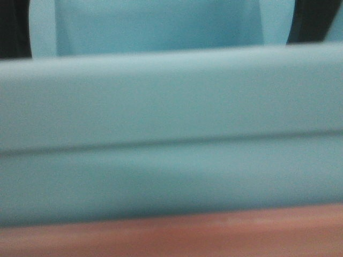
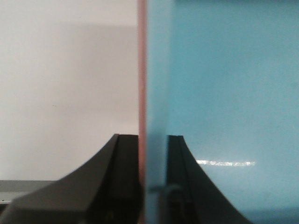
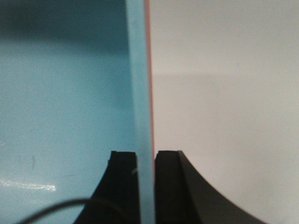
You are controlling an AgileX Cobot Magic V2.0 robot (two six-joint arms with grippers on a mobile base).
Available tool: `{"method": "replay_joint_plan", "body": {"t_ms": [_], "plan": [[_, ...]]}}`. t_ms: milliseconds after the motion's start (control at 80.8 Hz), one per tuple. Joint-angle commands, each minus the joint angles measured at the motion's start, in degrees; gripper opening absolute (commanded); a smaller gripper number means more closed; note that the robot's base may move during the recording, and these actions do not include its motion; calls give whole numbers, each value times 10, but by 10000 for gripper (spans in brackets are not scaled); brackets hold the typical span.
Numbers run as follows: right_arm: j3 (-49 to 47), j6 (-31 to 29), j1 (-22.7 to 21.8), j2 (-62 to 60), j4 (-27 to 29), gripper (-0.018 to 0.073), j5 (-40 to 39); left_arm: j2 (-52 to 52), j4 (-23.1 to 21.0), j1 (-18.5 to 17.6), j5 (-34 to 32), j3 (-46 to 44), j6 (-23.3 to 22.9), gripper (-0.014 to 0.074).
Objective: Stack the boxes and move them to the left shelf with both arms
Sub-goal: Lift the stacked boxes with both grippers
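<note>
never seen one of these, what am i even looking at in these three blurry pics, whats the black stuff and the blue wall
This is a two-armed robot; each picture comes from one of its cameras. The front camera is nearly filled by a light blue bin, very close, with a pink bin showing as a strip below it. The other two cameras sit on the wrists, looking along each claw. The left claw and the right claw each pinch a side wall, blue nested inside thin pink, between two black fingers. So the robot holds the stacked bins from both sides.
</note>
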Motion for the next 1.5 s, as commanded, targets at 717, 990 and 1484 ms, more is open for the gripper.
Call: {"method": "replay_joint_plan", "body": {"t_ms": [717, 990, 1484], "plan": [[27, 17, 4, -40, 15, 57, 16, -20, -11, -10, 29, -5, -6, -7], [27, 17, 4, -40, 15, 57, 16, -20, -11, -10, 29, -4, -6, -7], [27, 17, 4, -40, 15, 57, 15, -20, -8, -10, 29, -4, -6, -7]]}}
